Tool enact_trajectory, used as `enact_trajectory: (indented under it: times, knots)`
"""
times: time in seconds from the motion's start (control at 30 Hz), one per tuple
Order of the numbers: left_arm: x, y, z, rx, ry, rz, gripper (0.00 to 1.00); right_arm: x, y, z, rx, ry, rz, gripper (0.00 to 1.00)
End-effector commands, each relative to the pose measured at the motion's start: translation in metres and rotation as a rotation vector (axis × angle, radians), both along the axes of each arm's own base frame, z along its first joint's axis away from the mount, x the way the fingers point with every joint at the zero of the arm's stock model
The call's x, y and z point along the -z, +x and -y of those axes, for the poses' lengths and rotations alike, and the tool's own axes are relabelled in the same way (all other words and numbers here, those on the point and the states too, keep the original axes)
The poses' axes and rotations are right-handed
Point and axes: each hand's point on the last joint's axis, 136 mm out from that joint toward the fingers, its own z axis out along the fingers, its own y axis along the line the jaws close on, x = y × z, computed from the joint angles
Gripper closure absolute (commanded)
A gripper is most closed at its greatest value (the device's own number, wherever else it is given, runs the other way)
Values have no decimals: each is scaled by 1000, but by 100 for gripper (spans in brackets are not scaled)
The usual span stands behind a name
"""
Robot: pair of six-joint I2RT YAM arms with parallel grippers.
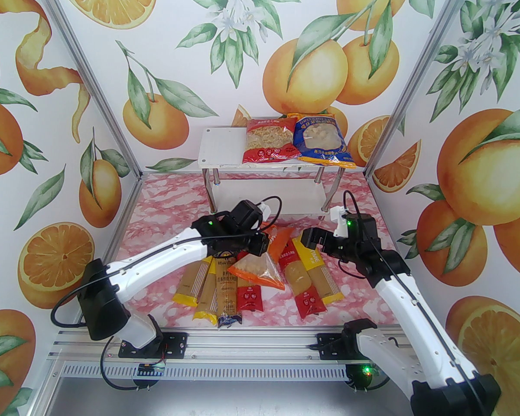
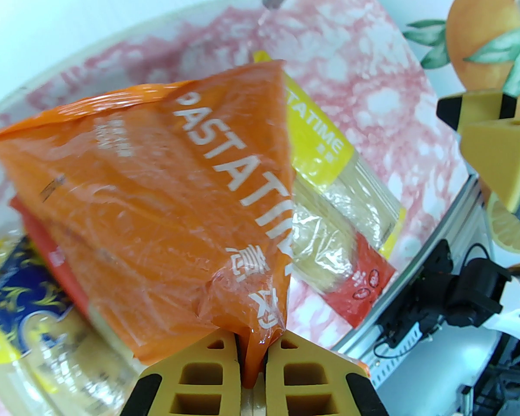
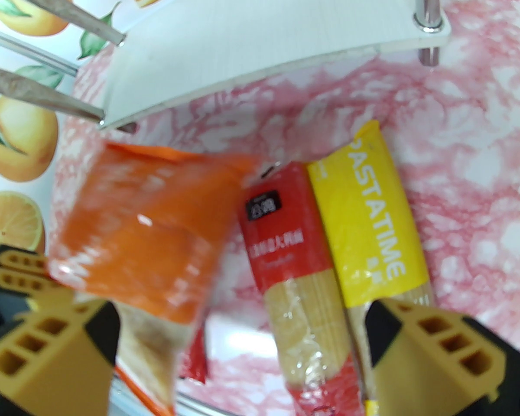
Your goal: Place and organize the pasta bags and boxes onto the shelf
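1. Orange bag (image 2: 147,215), in front of the shelf (image 1: 221,145), is pinched at the middle of one side by the closed fingers of the left gripper (image 2: 251,353), seemingly for lifting.
2. Right gripper (image 1: 305,241), before the shelf, gapes wide, empty.
3. Shelf's top-left space lies bare, likely the bag's destination.

Red bag (image 1: 270,145), blue bag (image 1: 323,141) flat on shelf (image 1: 221,147) top; orange bag (image 1: 260,271) tilted over six spaghetti packs (image 1: 301,284).

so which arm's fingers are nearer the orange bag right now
Left. The left fingers are shut on the orange bag's edge. The right fingers stand open off to the bag's right, above the red pack and yellow pack.
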Motion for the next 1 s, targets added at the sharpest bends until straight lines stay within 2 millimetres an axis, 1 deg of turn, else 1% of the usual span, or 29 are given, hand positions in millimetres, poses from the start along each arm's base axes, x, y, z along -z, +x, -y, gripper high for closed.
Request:
enact_trajectory:
  times: [0.0, 0.27, 0.4, 0.47, 0.57, 0.73, 0.97]
  knots:
    - [-97, 2, -7, 12, -183, 168, 100, -12, 4, 7, 32, -23, 20, 1]
    - [-166, 1, -71, -92, -244, 311, 100, -18, 6, 10, 40, -41, 27, 1]
    - [-201, -4, -104, -158, -251, 423, 100, -21, 8, 8, 37, -30, 31, 1]
    - [-217, -8, -120, -193, -245, 480, 100, -22, 9, 7, 34, -27, 31, 1]
    - [-234, -9, -141, -239, -209, 551, 100, -23, 9, 6, 32, -22, 33, 1]
    - [-262, -8, -154, -255, -181, 640, 100, -28, 10, 3, 22, -18, 41, 1]
    - [-304, 4, -168, -266, -130, 775, 100, -38, 15, -2, 2, -30, 62, 1]
